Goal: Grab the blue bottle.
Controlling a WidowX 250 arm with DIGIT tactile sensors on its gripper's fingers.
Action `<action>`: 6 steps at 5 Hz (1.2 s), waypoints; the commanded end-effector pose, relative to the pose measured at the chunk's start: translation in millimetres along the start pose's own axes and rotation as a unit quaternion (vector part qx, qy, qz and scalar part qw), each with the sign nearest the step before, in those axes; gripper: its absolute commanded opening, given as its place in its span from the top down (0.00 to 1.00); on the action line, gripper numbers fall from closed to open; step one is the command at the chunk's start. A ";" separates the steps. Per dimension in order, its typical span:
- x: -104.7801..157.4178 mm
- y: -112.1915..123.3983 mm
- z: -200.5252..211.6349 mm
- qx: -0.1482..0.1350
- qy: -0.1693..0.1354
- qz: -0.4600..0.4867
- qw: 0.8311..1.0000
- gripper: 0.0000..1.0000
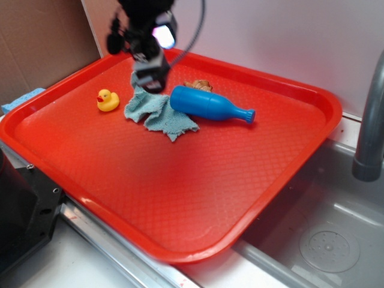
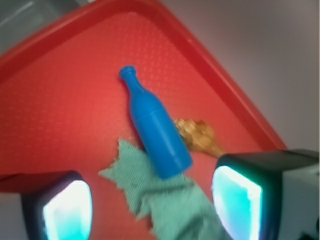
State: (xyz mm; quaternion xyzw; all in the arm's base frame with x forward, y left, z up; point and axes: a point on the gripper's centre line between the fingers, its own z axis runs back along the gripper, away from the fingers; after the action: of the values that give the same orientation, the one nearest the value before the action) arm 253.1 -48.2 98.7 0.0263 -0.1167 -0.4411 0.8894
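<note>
The blue bottle (image 1: 210,105) (image 2: 154,130) lies on its side on the red tray (image 1: 180,198), cap pointing right in the exterior view, its fat end resting on the edge of a pale teal rag (image 1: 157,112) (image 2: 165,205). My gripper (image 1: 150,81) (image 2: 152,207) hovers just left of the bottle's base, above the rag. It is open: both lit fingertips stand wide apart with only the rag and tray between them. In the wrist view the bottle's base sits a little ahead of the gap.
A small yellow duck (image 1: 107,99) stands left of the rag. A brownish-gold object (image 1: 198,85) (image 2: 197,135) lies behind the bottle. The tray's raised rim (image 1: 312,90) runs close behind. A steel sink (image 1: 324,240) and grey faucet (image 1: 371,126) are at right.
</note>
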 end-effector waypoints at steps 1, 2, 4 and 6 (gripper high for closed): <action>37.4 9.6 -40.6 -0.010 0.007 -0.049 0.999 0.00; 41.4 4.7 -56.6 -0.023 0.017 -0.079 0.996 0.00; 39.0 -5.8 -68.0 -0.032 0.030 -0.105 0.993 1.00; 33.9 -11.9 -51.8 -0.020 0.041 -0.074 0.996 1.00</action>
State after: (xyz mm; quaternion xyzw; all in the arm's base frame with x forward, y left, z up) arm 270.5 -72.3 37.3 0.0247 -0.0291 -0.4922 0.8697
